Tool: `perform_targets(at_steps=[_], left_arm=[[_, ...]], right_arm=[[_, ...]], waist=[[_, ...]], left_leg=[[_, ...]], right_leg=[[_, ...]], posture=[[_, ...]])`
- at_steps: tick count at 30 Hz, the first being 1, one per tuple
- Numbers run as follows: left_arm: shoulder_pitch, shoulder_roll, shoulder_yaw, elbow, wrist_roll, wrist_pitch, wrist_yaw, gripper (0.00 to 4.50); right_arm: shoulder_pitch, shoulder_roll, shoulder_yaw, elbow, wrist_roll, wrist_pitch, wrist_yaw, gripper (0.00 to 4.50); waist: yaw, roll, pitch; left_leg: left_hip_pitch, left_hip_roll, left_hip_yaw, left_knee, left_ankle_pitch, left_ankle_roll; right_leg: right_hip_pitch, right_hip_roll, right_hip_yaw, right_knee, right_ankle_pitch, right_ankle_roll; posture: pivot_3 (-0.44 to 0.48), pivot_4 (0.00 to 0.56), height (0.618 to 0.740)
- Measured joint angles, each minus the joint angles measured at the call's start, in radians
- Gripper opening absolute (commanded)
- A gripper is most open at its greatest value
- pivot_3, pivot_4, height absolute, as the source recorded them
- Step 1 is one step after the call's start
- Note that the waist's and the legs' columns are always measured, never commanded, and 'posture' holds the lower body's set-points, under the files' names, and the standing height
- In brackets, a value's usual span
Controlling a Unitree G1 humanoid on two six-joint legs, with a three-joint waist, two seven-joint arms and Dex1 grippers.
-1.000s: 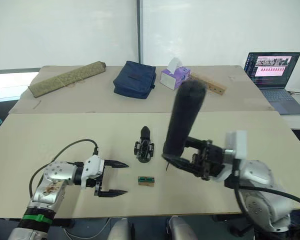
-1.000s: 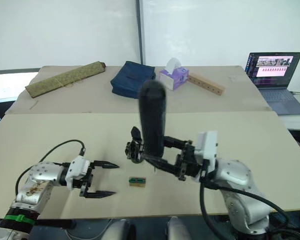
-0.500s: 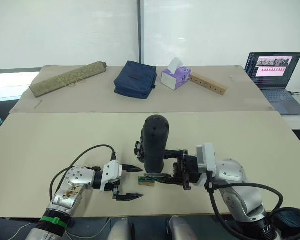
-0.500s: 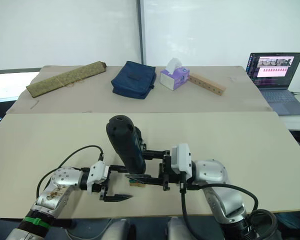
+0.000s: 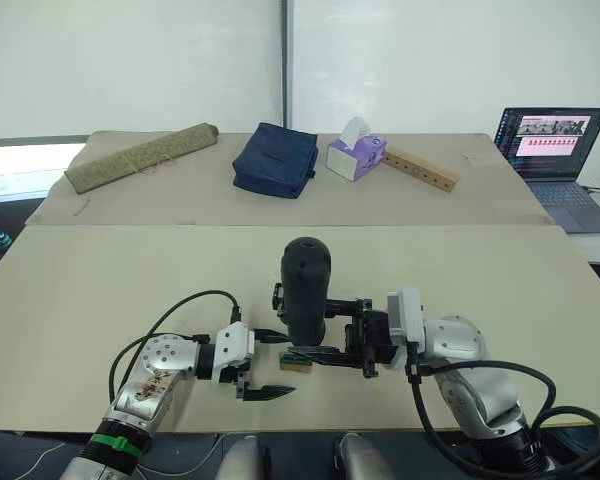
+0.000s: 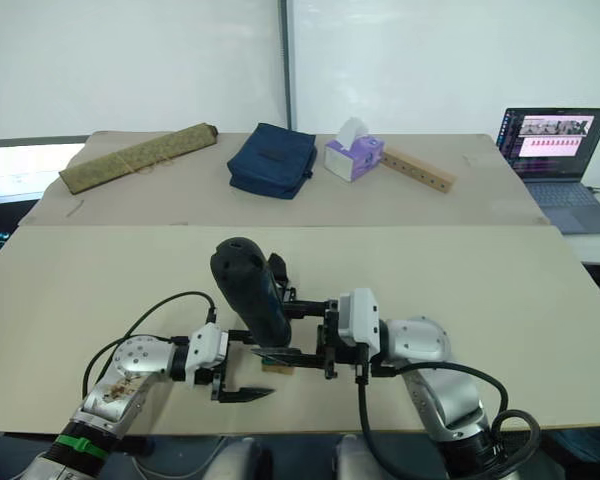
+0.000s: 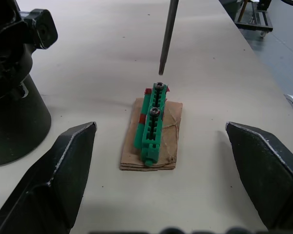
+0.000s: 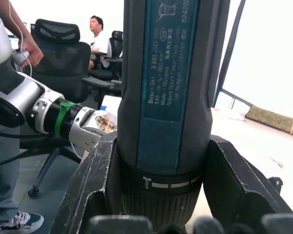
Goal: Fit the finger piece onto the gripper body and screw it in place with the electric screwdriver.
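Observation:
My right gripper [image 5: 318, 330] is shut on the electric screwdriver [image 5: 305, 288], a thick black cylinder held upright, rounded end up. Its thin metal bit [image 7: 166, 36] hangs just above the far screw of a small tan-and-green block [image 7: 154, 129] on the table. The gripper body [image 7: 10, 97] stands right behind the screwdriver, mostly hidden by it in the head views, where just an edge [image 6: 278, 272] shows. My left gripper [image 5: 272, 365] is open, low over the table, with the small block between its fingertips. The finger piece is out of view as a separate part.
Along the back of the table lie a rolled olive mat [image 5: 140, 157], a navy bag [image 5: 275, 158], a tissue box [image 5: 356, 155] and a wooden bar with holes [image 5: 420, 168]. A laptop [image 5: 552, 140] sits far right. People and office chairs [image 8: 56, 53] are beside the table.
The right arm swung the screwdriver from a tilted pose on the right to upright over the small block. The left gripper slid right until its fingers flank that block.

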Motion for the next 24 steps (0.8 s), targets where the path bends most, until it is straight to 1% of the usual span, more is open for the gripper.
perform_targets(at_steps=[11, 24], left_arm=[[0.006, 0.000, -0.016, -0.033, 0.002, 0.037, 0.013, 4.50], [0.011, -0.006, -0.017, -0.028, 0.003, 0.024, 0.013, 4.50]], right_arm=[[0.000, -0.013, 0.011, 0.000, -0.001, 0.000, -0.002, 1.90], [0.001, -0.022, 0.016, 0.000, -0.001, 0.000, -0.016, 1.90]], waist=[[0.001, 0.000, 0.000], [0.001, 0.000, 0.000]], left_leg=[[0.000, 0.000, 0.000, 0.000, 0.000, 0.000], [0.000, 0.000, 0.000, 0.000, 0.000, 0.000]], right_leg=[[0.000, 0.000, 0.000, 0.000, 0.000, 0.000], [0.000, 0.000, 0.000, 0.000, 0.000, 0.000]], posture=[[0.000, 0.150, 0.740], [0.000, 0.150, 0.740]])
